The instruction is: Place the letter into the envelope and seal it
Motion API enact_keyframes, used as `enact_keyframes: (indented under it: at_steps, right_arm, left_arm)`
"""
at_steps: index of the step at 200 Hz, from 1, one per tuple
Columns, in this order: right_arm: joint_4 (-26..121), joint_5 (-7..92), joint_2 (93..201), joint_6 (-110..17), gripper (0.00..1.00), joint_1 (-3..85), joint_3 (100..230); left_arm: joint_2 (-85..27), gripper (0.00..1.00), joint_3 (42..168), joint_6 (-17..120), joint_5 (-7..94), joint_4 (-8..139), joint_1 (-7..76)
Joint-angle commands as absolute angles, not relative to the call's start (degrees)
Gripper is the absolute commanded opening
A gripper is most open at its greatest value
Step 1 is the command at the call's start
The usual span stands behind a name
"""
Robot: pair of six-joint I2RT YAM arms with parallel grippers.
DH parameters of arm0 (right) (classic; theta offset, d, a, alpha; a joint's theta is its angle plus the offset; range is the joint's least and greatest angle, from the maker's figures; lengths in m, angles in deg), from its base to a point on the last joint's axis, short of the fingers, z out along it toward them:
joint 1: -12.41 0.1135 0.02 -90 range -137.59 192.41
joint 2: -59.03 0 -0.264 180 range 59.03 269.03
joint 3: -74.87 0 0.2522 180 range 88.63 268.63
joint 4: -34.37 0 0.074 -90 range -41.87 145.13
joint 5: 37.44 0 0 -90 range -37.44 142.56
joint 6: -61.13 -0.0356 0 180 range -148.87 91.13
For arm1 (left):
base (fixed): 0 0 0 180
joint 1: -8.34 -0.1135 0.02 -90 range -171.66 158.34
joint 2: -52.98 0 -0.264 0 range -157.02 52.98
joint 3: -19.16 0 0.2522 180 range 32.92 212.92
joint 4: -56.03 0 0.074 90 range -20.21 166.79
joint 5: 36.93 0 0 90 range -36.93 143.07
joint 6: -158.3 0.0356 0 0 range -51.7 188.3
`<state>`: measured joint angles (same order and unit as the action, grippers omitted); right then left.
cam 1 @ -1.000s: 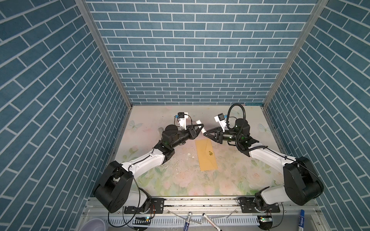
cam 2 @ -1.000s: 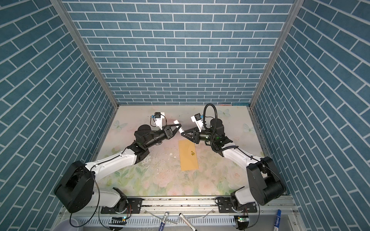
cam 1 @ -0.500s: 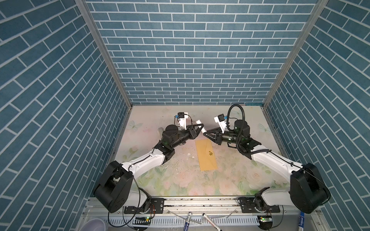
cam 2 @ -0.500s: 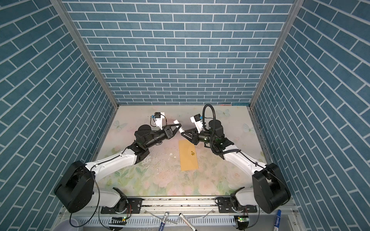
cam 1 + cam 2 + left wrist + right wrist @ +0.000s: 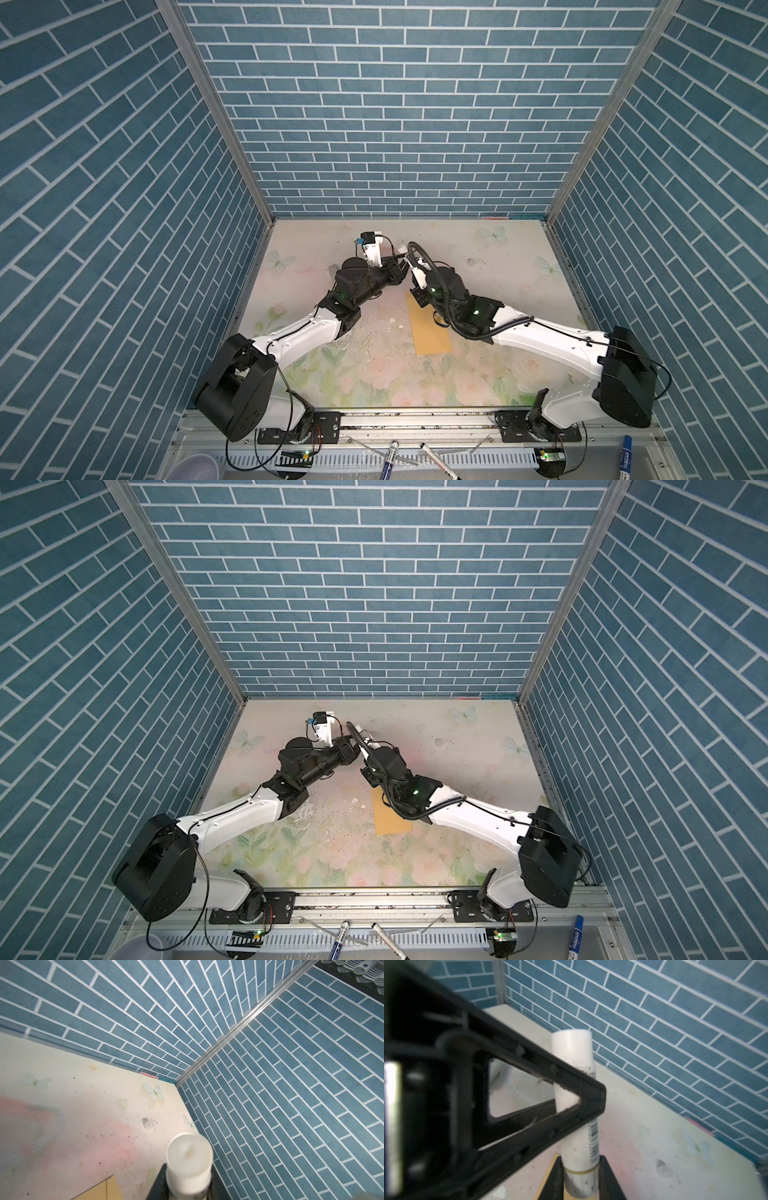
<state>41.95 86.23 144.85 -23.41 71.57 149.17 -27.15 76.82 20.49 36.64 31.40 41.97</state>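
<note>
Near the envelope's (image 5: pixel 430 332) far end, a glue stick (image 5: pixel 575 1049) was clasped by left gripper (image 5: pixel 188 1188) and right gripper (image 5: pixel 581 1180), likely for uncapping.

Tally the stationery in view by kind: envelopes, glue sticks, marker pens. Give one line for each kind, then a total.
envelope: 1
glue stick: 1
marker pens: 3
Total: 5
</note>
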Motion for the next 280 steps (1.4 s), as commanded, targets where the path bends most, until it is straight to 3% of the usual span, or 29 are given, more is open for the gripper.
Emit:
enact_keyframes:
  at_steps: [1, 17, 48, 71, 92, 124, 183, 254, 280]
  right_arm:
    - [38.0, 104.3, 149.4, -14.7, 0.0, 71.9, 152.8]
    - [39.0, 100.7, 149.2, -16.2, 0.02, 72.0, 152.8]
    - [41.4, 84.8, 143.4, -22.8, 0.23, 69.7, 149.3]
    - [43.9, 58.9, 137.7, -30.3, 0.53, 62.9, 146.3]
    - [42.8, 35.7, 134.6, -36.0, 0.68, 55.7, 143.6]
    - [39.5, 15.3, 134.0, -41.0, 0.7, 48.4, 141.0]
    - [28.6, 3.4, 137.6, -49.4, 0.55, 44.2, 138.3]
    - [27.4, 3.2, 138.8, -51.0, 0.04, 44.1, 138.4]
    - [27.7, 5.7, 138.4, -51.5, 0.0, 44.0, 138.5]
  left_arm:
    - [-26.7, 0.0, 76.9, 20.6, 32.0, 30.4, 43.5]
    - [-26.7, 0.0, 76.9, 20.7, 32.0, 30.4, 43.5]
    - [-26.4, 0.0, 77.0, 20.9, 32.0, 30.7, 43.4]
    - [-26.1, 0.0, 77.3, 21.1, 31.5, 30.5, 43.4]
    - [-25.7, 0.0, 77.5, 21.5, 30.4, 30.5, 43.3]
    - [-24.1, 0.0, 77.6, 22.6, 29.2, 30.7, 43.2]
    - [-23.9, 0.0, 77.6, 22.0, 28.1, 30.0, 43.1]
    - [-24.7, 0.0, 77.6, 21.4, 28.0, 29.4, 43.1]
    - [-25.3, 0.0, 77.3, 21.1, 28.2, 29.0, 43.1]
